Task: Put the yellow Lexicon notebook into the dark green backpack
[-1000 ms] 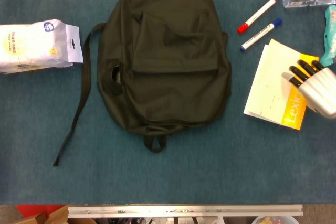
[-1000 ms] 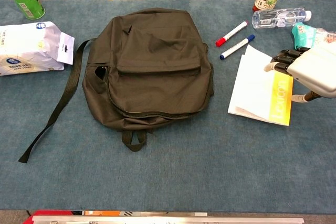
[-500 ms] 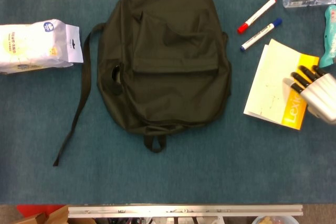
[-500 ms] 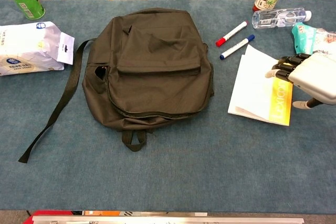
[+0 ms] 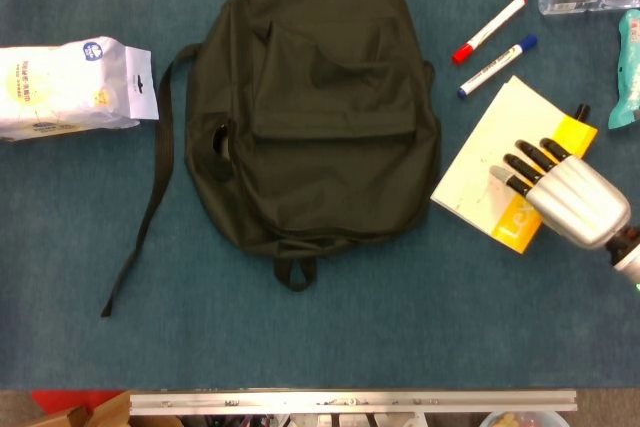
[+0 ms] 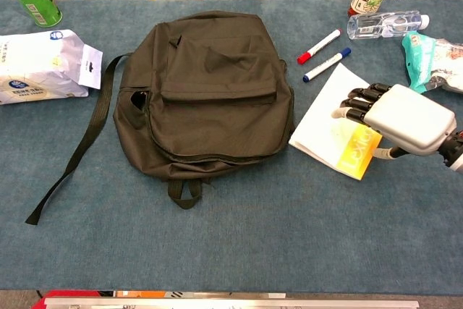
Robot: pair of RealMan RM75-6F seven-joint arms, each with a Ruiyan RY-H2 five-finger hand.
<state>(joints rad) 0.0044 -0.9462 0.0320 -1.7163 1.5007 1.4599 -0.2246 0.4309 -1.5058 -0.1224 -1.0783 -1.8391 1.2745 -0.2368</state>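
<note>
Our right hand [image 5: 565, 197] presses spread fingers on the yellow notebook [image 5: 490, 172], just right of the closed backpack [image 5: 315, 107]; pages could crumple against it.

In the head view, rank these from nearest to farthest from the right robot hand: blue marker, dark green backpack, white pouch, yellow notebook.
1. Yellow notebook, directly under the fingers of the right robot hand.
2. Blue marker, beyond the notebook's far corner.
3. Dark green backpack, at the table's middle, its near edge just past the notebook.
4. White pouch, at the far left edge.
</note>
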